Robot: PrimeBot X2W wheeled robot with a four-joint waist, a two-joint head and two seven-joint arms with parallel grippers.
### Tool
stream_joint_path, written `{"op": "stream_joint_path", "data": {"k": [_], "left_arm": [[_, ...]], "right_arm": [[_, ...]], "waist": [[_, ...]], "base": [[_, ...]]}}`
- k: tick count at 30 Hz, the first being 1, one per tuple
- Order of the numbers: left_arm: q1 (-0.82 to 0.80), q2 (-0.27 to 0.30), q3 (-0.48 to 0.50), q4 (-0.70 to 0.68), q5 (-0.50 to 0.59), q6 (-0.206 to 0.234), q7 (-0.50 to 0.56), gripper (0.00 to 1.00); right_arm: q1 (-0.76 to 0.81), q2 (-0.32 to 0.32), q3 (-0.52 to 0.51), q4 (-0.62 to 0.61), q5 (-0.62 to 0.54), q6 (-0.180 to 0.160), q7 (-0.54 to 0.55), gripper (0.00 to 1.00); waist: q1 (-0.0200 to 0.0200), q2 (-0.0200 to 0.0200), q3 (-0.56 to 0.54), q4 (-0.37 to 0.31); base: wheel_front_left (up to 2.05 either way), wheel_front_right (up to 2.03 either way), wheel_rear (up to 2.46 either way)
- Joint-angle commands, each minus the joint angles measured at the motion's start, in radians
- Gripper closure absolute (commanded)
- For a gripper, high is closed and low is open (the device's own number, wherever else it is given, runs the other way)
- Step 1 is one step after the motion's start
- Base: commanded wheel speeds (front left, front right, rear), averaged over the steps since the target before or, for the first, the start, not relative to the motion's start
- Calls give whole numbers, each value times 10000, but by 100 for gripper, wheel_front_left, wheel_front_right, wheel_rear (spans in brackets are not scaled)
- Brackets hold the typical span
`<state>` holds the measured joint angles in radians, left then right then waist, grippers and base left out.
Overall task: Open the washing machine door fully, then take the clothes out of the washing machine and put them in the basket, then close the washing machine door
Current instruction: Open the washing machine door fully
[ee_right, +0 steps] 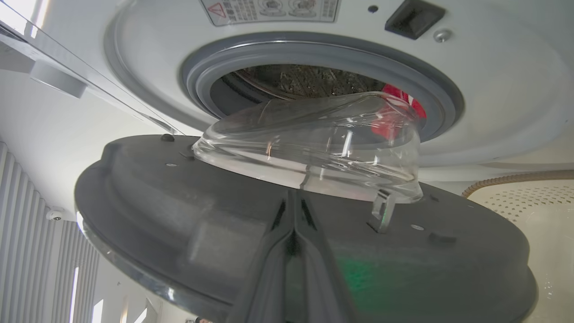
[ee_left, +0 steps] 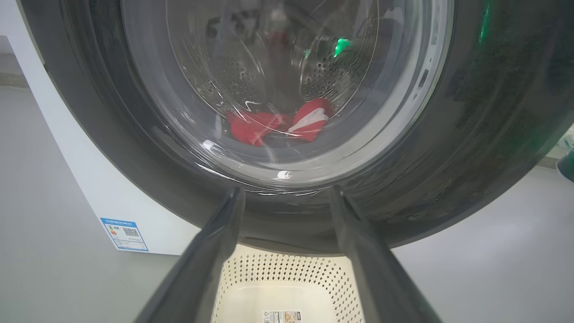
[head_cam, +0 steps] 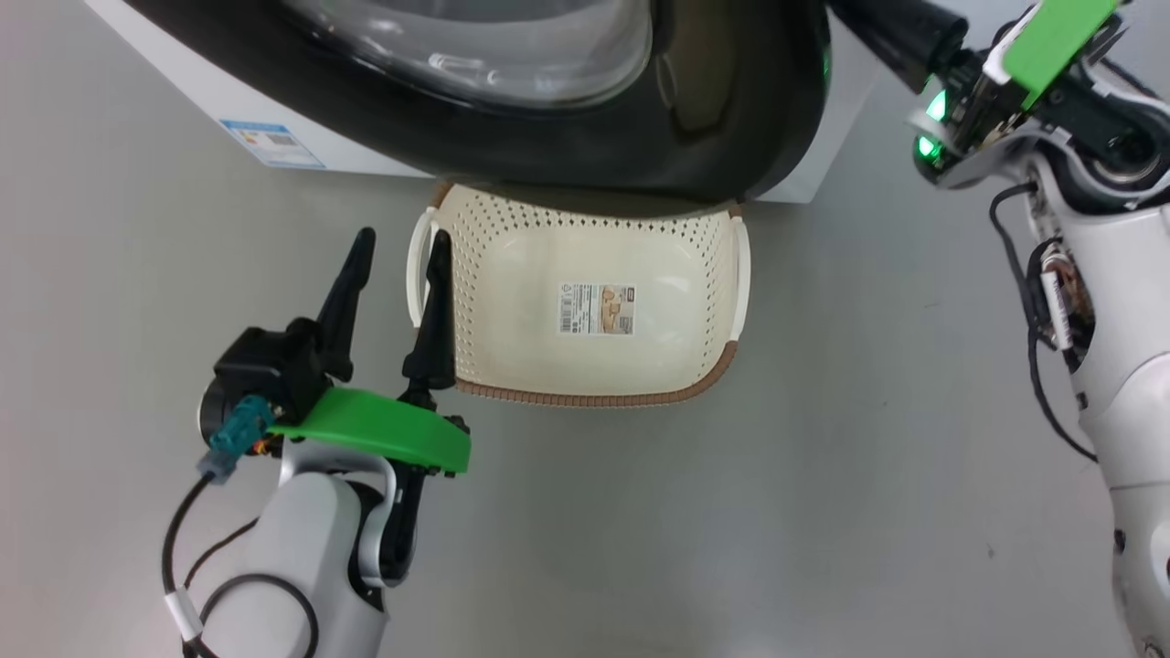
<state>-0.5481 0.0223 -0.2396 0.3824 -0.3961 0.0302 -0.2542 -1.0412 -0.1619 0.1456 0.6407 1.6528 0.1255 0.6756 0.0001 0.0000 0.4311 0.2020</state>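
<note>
The washing machine door (head_cam: 731, 100) stands partly open, its black rim hanging over the far edge of the cream basket (head_cam: 585, 366) on the floor. My left gripper (head_cam: 402, 239) is open at the basket's left handle, fingers pointing at the door. In the left wrist view the red clothes (ee_left: 269, 125) show through the door glass (ee_left: 278, 67), lying in the drum. My right gripper (ee_right: 293, 195) is shut and holds nothing, its tips against the grey inner face of the door (ee_right: 179, 215), below the glass bowl (ee_right: 314, 148). Behind the bowl, red clothes (ee_right: 397, 121) sit inside the grey rubber ring.
The white washing machine (head_cam: 210, 100) carries a blue label (head_cam: 271, 143) low on its front. My right arm (head_cam: 1097, 274) reaches up along the right side of the head view. Bare grey floor (head_cam: 731, 530) lies in front of the basket.
</note>
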Motion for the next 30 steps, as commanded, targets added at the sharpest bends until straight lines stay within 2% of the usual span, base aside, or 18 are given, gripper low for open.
{"op": "stream_joint_path", "data": {"k": [1,15,19,20,21,26,30], "left_arm": [[283,279,269,-144,48,8,-76,0],[547,279,339,137,91,-33,-76,0],[604,279,386,134,101,-19,-76,0],[616,279,393,126,104,-8,-76,0],[630,279,406,115,107,4,-76,0],[636,279,508,53,96,-13,-76,0],[551,279,620,123,-73,-163,-76,0]], "right_arm": [[213,318,160,-351,-191,52,99,100],[939,606,340,-166,-456,52,154,100],[1022,591,289,-169,-740,52,-323,100],[1033,593,262,-166,-821,52,-507,63],[1054,602,246,-164,-871,52,-637,0],[1180,504,256,-279,-1331,52,-1427,0],[1562,183,395,-1216,-2019,52,-2566,0]], "waist": [[-1,0,-196,-58],[-1,0,-719,-162],[-1,0,-773,-232],[-1,0,-780,-258],[-1,0,-788,-288],[-1,0,-753,-453],[-1,0,-676,-628]], "base": [[0,0,0],[0,0,0],[0,0,0],[0,0,0],[0,0,0],[0,0,0],[0,0,0]]}}
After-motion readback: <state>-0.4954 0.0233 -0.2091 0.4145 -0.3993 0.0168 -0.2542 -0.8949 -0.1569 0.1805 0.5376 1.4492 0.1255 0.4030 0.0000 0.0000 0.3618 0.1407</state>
